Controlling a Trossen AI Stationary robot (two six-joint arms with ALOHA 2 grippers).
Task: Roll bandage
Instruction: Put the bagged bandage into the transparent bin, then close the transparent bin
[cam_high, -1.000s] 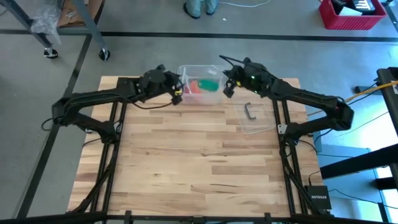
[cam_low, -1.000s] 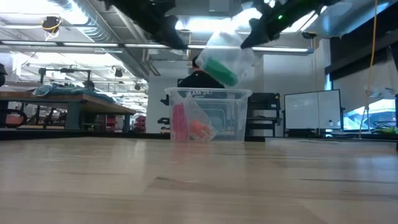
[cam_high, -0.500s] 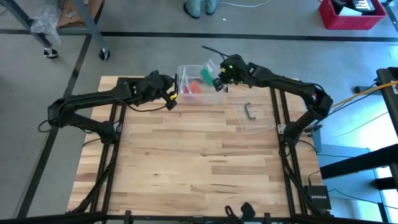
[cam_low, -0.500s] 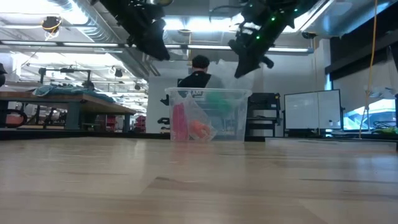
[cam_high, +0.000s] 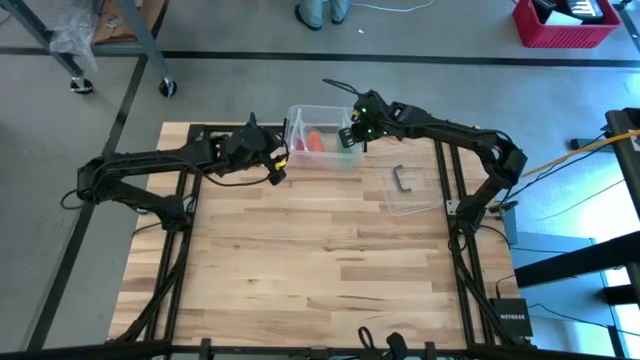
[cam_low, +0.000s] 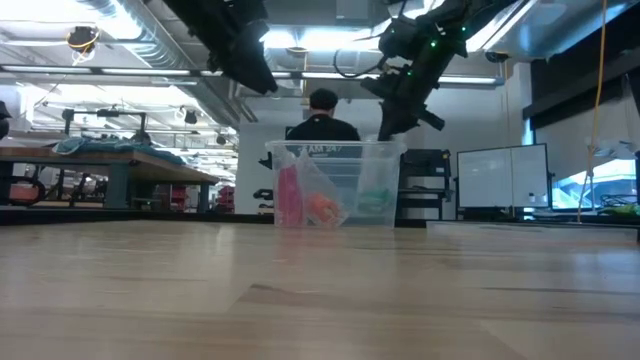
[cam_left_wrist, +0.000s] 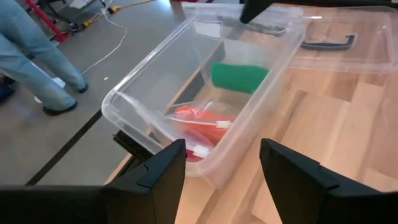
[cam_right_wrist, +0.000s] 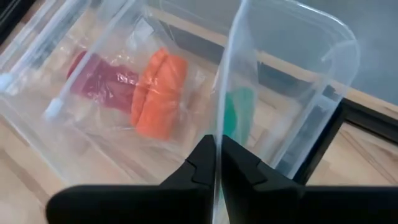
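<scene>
The green bandage (cam_left_wrist: 239, 76) lies rolled on the floor of a clear plastic box (cam_high: 320, 140), at the box's right end. It also shows in the low view (cam_low: 378, 200). My right gripper (cam_high: 352, 135) hangs over that end of the box (cam_low: 392, 125). It is shut on a thin clear plastic wrapper (cam_right_wrist: 280, 74), through which the bandage (cam_right_wrist: 239, 115) shows. My left gripper (cam_left_wrist: 224, 168) is open and empty, by the box's near left corner (cam_high: 278, 163). My right gripper pinches the edge of the clear wrapper (cam_right_wrist: 219, 124) between its two fingertips. The fingers slant down from above the box's right end. The wrapper reaches on from the fingertips over the inside of the box, clear of the table.
Red and orange packets (cam_right_wrist: 158, 93) lie in the box's left half. The box's clear lid with a black handle (cam_high: 405, 180) lies on the table to the right. A person stands beyond the far edge (cam_low: 322, 110). The near part of the wooden table (cam_high: 320, 280) is bare.
My right gripper has gone down and toward the table's left, over the box. The green bandage, which hung in the wrapper above the box, has dropped to the box's floor at its right end. The gripper stays shut on the wrapper.
</scene>
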